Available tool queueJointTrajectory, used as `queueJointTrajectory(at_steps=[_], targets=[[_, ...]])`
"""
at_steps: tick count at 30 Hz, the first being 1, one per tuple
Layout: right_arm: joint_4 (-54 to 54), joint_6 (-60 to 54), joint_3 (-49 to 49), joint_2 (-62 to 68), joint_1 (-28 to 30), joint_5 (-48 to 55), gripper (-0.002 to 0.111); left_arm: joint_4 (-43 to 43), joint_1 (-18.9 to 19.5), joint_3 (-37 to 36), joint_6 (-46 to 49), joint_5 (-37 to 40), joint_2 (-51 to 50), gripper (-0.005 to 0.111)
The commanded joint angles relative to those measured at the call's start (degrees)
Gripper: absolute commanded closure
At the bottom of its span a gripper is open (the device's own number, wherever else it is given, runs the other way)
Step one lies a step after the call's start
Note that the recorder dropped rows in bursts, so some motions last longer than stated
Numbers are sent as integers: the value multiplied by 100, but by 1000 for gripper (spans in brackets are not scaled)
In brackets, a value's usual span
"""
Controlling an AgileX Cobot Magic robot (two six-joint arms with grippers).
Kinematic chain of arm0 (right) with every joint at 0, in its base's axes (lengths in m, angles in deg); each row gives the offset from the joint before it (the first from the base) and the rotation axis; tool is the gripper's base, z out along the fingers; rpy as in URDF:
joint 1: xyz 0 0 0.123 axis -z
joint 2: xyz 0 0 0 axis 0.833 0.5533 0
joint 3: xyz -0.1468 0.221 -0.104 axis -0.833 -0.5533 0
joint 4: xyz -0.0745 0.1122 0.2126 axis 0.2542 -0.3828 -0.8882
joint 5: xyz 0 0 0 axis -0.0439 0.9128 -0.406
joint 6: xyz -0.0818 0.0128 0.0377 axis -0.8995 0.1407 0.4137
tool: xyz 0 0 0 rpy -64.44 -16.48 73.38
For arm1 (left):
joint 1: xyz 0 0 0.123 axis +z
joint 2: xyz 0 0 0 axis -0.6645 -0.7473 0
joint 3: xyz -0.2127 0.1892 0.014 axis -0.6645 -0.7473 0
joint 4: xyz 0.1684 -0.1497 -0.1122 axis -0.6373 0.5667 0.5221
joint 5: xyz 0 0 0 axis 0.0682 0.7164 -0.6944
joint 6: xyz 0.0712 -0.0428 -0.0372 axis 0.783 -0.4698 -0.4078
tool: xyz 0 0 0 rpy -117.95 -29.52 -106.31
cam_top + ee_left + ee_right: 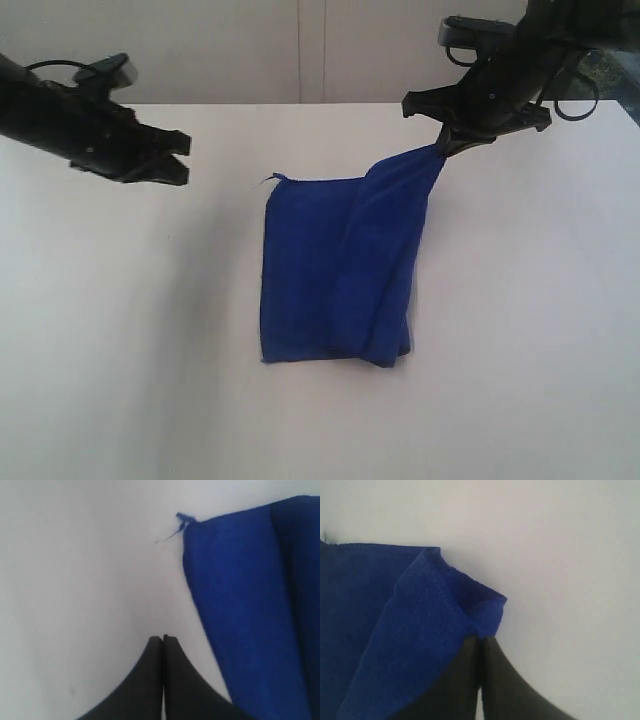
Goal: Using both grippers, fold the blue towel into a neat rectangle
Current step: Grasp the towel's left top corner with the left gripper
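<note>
The blue towel (330, 270) lies in the middle of the white table (110, 360), its left part flat. Its left edge runs straight from near to far and ends at the far left corner, where a loose thread (272, 178) sticks out. The near edge sits well back from the table's near side.

The right gripper (445, 146) is closed on the towel's far right corner and holds it above the surface. From there the cloth hangs in a slanted fold down to the near right corner. In the right wrist view the fingers (462, 680) meet with blue fabric pinched at their tips.

The left gripper (180, 160) hovers off to the far left, well apart from the cloth. Its fingers (145, 680) are pressed together on nothing. Bare tabletop lies on every side of the towel, widest on the left and right sides.
</note>
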Motion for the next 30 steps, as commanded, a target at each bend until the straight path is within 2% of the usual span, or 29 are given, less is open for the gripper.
queueJointTrajectory(at_steps=[1, 8, 14, 18, 30], targets=[[11, -69, 20, -18, 31, -41, 108, 241, -406, 1112, 84, 75, -943, 107], [11, -69, 20, -18, 31, -41, 108, 204, -922, 2353, 84, -238, -1972, 104], [10, -69, 20, -18, 31, 0, 108, 150, -1113, 2781, 185, -519, -2320, 78], [10, -69, 20, -18, 31, 8, 108, 112, -1122, 2826, 409, -646, -2435, 65], [10, -69, 20, -18, 31, -31, 108, 20, -1122, 2826, 422, -634, -2647, 63]])
